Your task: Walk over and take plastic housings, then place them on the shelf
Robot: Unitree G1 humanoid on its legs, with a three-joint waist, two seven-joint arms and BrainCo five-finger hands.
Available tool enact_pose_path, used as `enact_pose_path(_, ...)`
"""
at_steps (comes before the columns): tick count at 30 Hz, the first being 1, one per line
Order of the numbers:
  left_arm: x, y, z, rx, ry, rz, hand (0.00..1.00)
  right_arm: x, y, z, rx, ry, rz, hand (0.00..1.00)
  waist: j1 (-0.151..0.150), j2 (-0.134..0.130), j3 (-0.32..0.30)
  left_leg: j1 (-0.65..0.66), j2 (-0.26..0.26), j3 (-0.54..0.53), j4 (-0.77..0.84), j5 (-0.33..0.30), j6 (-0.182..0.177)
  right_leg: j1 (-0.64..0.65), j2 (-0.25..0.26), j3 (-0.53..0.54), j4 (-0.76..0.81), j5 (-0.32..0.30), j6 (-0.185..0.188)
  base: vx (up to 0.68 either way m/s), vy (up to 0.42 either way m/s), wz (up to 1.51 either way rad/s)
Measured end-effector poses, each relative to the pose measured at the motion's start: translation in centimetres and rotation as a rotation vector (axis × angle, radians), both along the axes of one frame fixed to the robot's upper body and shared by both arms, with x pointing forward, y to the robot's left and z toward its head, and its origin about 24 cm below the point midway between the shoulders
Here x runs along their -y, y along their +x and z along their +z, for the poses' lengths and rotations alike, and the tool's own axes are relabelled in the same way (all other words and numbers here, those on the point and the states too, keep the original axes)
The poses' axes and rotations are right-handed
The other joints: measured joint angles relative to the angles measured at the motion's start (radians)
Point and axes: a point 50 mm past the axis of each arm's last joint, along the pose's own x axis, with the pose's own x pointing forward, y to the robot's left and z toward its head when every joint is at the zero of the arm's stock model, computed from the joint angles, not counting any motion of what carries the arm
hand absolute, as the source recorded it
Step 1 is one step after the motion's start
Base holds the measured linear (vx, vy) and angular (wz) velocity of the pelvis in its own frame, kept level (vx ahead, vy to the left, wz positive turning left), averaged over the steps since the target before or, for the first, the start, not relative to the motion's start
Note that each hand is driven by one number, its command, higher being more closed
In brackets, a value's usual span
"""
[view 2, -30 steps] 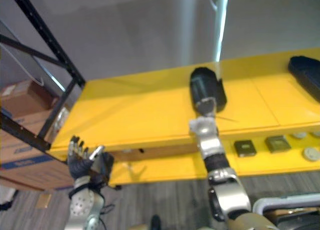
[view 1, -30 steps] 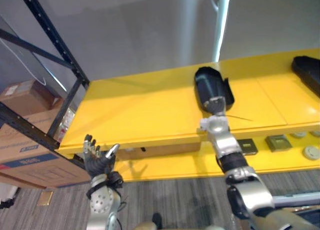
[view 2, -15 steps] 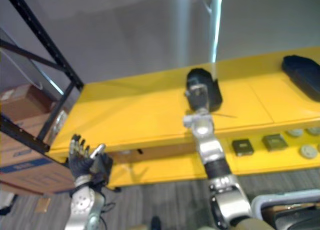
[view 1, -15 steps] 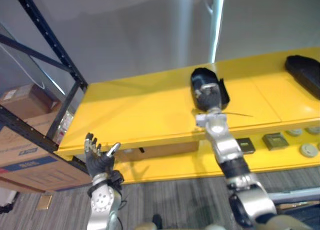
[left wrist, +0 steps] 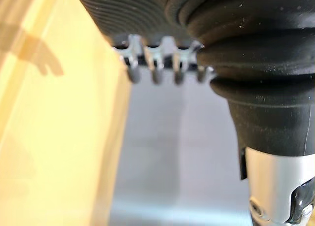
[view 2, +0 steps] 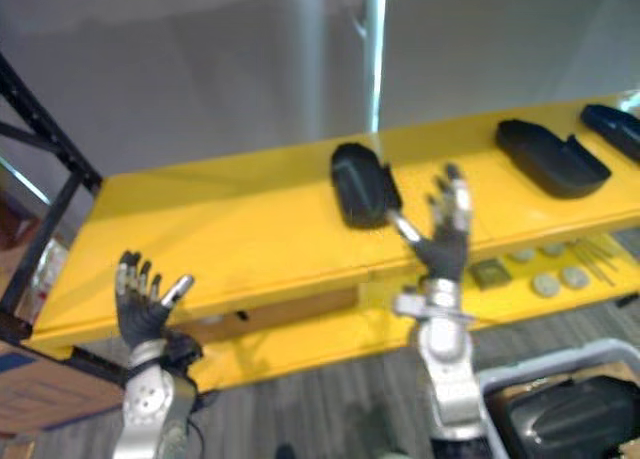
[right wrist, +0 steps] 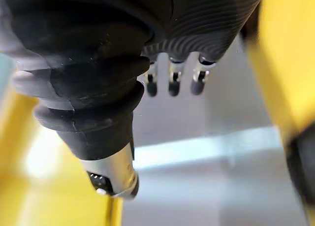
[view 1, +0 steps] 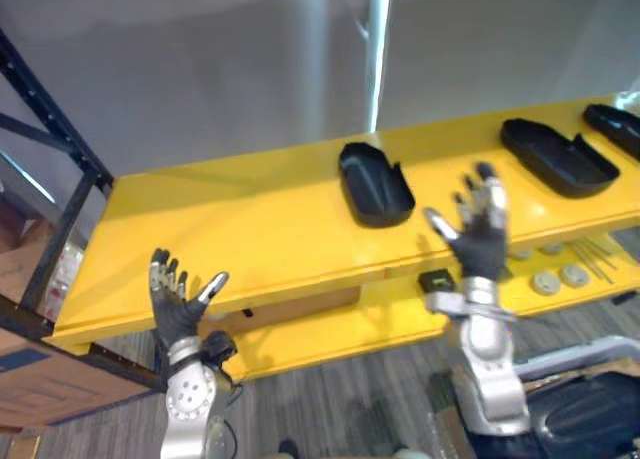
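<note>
A black plastic housing (view 1: 375,184) lies on the top yellow shelf (view 1: 230,229), hollow side up. My right hand (view 1: 480,229) is raised in front of the shelf just to the right of the housing, fingers spread, open and empty, not touching it. Its straight fingers (right wrist: 172,80) appear in the right wrist view. My left hand (view 1: 178,307) is held up open and empty before the shelf's front edge at the lower left. Two more black housings (view 1: 555,157) (view 1: 615,127) lie farther right on the same shelf.
A lower yellow shelf carries a small dark square part (view 1: 436,279) and round discs (view 1: 560,277). A black rack upright (view 1: 50,114) stands at the left, with a cardboard box (view 1: 40,399) below it. A grey bin (view 2: 560,409) holding dark parts sits at the lower right.
My right hand has let go of the housing, opened and drawn back to the right of it. The housing stays on the shelf. The camera has turned, shifting the whole scene leftward.
</note>
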Motion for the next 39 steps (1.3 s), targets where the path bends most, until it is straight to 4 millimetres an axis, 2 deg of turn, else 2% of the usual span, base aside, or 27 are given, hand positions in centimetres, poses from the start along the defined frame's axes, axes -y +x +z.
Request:
enact_pose_path(2,0.5,0.0,0.2,0.009,-0.006,-0.02,0.0,1.3,-1.4,-1.2,-0.042,0.033,-0.106,0.0,-0.016,0.0,0.0,0.002,0.0,0.016,0.0,-0.003,-0.001,-0.006,0.002,0.017,-0.007,0.007,0.002,0.04,0.013,-0.22)
enact_pose_path(5,1.4,0.1,0.3,0.015,-0.024,-0.052,0.0,1.9,-3.4,-3.3,-0.116,0.11,-0.194,0.0,-0.046,0.002,0.0,-0.001,0.001,0.027,0.0,-0.007,-0.005,-0.015,0.008,0.031,-0.013,0.012,0.0,0.04,0.002,-0.17)
enact_pose_path(10,1.9,0.1,0.7,0.063,-0.036,-0.063,0.0,2.4,-5.2,-7.2,-0.21,0.28,-0.197,0.0,-0.054,-0.004,0.005,0.017,0.011,0.061,0.0,-0.021,-0.011,-0.016,0.019,0.056,-0.015,0.015,-0.003,0.02,0.0,-0.17)
enact_pose_path(18,3.2,0.7,1.8,0.129,-0.052,-0.106,0.0,1.0,-4.7,-7.5,-0.186,0.308,-0.118,0.0,-0.062,-0.008,0.008,0.019,0.01,0.073,0.0,-0.025,-0.009,-0.024,0.02,0.075,-0.014,0.015,-0.003,0.0,0.005,-0.04)
enact_pose_path(27,3.8,1.0,2.4,0.157,-0.079,-0.141,0.0,0.8,-4.5,-7.9,-0.209,0.307,-0.108,0.0,-0.068,-0.016,0.013,0.03,0.012,0.103,0.0,-0.034,-0.011,-0.033,0.025,0.102,-0.014,0.017,-0.002,0.01,0.006,-0.09)
enact_pose_path(33,5.8,1.6,4.2,0.251,-0.046,-0.295,0.0,0.8,-4.5,-8.3,-0.257,0.287,-0.168,0.0,-0.074,-0.021,0.015,0.039,0.01,0.156,0.003,-0.049,-0.01,-0.052,0.027,0.154,-0.015,0.025,0.002,0.01,0.019,-0.23)
enact_pose_path(35,6.6,1.7,4.6,0.267,-0.053,-0.338,0.0,1.1,-4.9,-8.6,-0.28,0.294,-0.202,0.0,-0.082,-0.023,0.016,0.052,0.011,0.184,0.004,-0.058,-0.012,-0.054,0.032,0.182,-0.02,0.029,0.004,0.02,0.031,-0.43)
enact_pose_path(36,7.0,1.8,4.7,0.276,-0.054,-0.363,0.0,1.4,-5.1,-8.8,-0.292,0.294,-0.227,0.0,-0.099,-0.025,0.017,0.059,0.011,0.198,0.011,-0.068,-0.014,-0.054,0.034,0.195,-0.023,0.03,0.006,0.02,0.025,-0.52)
enact_pose_path(38,7.9,1.9,5.0,0.289,-0.055,-0.41,0.0,2.3,-5.9,-9.1,-0.308,0.287,-0.282,0.0,-0.108,-0.026,0.018,0.07,0.015,0.239,0.022,-0.085,-0.017,-0.06,0.041,0.237,-0.028,0.035,0.008,0.02,0.02,-0.59)
enact_pose_path(39,8.4,1.9,5.2,0.297,-0.057,-0.436,0.0,3.0,-6.5,-9.2,-0.317,0.281,-0.32,0.0,-0.125,-0.026,0.018,0.07,0.015,0.261,0.023,-0.093,-0.019,-0.066,0.043,0.254,-0.031,0.038,0.009,0.0,0.011,-0.45)
